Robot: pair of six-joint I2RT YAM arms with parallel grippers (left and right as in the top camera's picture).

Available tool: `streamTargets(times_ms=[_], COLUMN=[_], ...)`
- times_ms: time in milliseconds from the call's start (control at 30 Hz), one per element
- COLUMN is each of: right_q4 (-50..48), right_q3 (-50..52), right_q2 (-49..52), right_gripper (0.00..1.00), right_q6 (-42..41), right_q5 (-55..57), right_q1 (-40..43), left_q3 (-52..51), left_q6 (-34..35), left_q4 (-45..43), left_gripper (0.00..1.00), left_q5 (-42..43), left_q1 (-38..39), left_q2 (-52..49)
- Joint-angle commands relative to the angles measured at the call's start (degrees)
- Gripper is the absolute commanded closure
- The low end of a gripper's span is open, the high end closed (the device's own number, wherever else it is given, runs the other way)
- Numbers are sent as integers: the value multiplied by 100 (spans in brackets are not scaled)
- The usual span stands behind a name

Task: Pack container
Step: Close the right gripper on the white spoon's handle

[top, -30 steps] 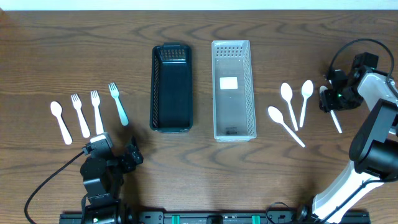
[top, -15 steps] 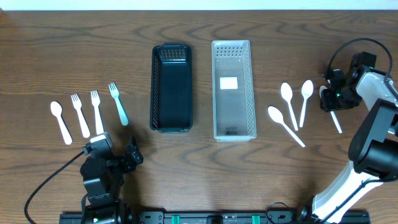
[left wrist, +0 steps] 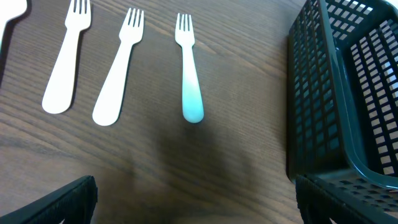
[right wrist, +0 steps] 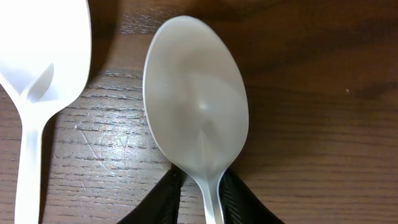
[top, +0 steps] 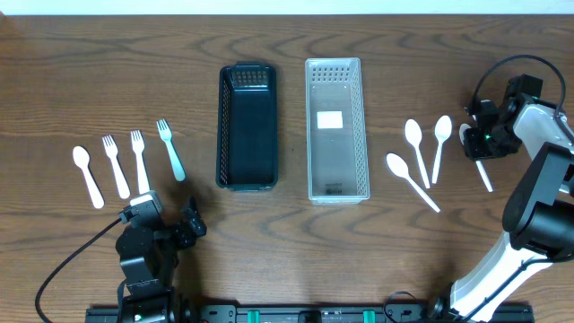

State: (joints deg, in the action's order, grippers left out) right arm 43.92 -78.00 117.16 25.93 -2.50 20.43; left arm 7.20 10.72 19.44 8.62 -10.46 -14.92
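While left gripper sat wide open well apart, right gripper straddled neck of white plastic spoon, handle's long axis running back betw. narrow-set jaws; couldn't tell if gripped.

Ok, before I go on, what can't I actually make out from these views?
Right wrist view: the spoon handle runs off the bottom edge; whether the fingers of the right gripper touch its neck is unclear.
Overhead: that spoon's bowl is partly hidden under the right gripper.
Left wrist view: the black basket is cut off by the right edge.
Overhead: the white label in the clear container is too small to read.
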Motion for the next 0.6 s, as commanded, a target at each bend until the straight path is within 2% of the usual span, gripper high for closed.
streamTargets(times_ms=[0,200,400,567], right_q4=[17,15,2,0], right_q3=[-59,-59,-59,-59], right_q2=[136,136,136,136], right_gripper=[79,82,91,93], right_q6=[-20,-20,-22,-33], right_q5=[52,52,52,50], right_q1=[-37,-37,-37,-37], left_q3=[13,13,13,13], left_q6=[59,59,57,57], left_q4=[96,61,61,61], left_gripper=[2,2,2,2], left_q5=[-2,-2,-2,-2], left_q1=[-33,-33,-33,-33], left_q2=[-20,-20,-20,-20])
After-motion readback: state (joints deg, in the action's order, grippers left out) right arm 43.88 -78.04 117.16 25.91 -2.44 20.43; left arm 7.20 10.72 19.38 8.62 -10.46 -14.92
